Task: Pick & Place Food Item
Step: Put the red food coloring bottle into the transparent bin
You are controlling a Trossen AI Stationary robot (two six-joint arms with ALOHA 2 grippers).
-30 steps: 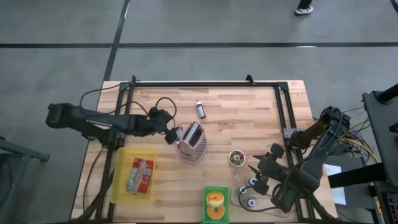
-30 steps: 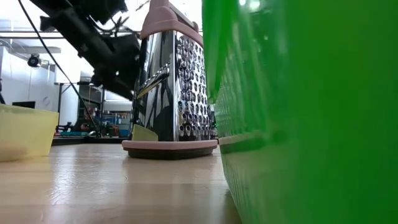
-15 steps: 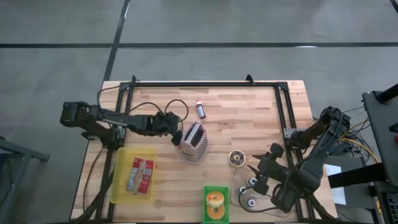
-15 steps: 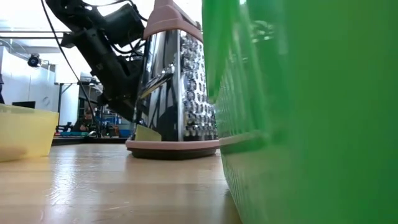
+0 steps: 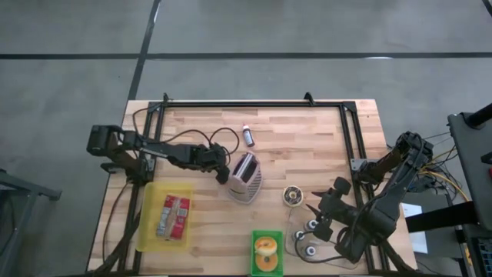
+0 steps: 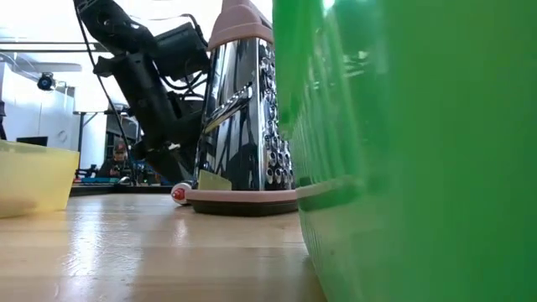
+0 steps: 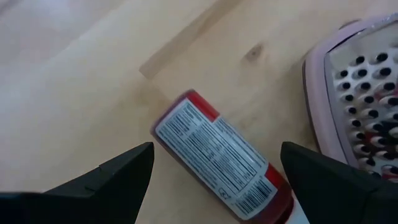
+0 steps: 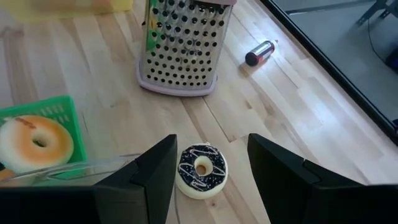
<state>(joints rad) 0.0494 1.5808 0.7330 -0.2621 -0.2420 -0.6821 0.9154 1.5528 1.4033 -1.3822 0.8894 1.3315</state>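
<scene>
I'm holding the left claw (image 5: 224, 174) low by the grater (image 5: 246, 177), fingers apart over a small red bottle (image 7: 221, 163) lying on the desk (image 5: 307, 138) | right claw (image 8: 208, 168) waiting, fingers apart above the chocolate donut (image 5: 291, 195) | green basket (image 5: 268, 253) holding an orange donut (image 5: 266, 247) | yellow bin (image 5: 166, 216) holding red packets (image 5: 174, 215)

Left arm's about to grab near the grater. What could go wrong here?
1. The open left tool straddles the bottle, with the grater right beside one finger: coming down may knock it.
2. The bottle lies on its side, skewed across the gap: it may roll or twist out on closing.
</scene>
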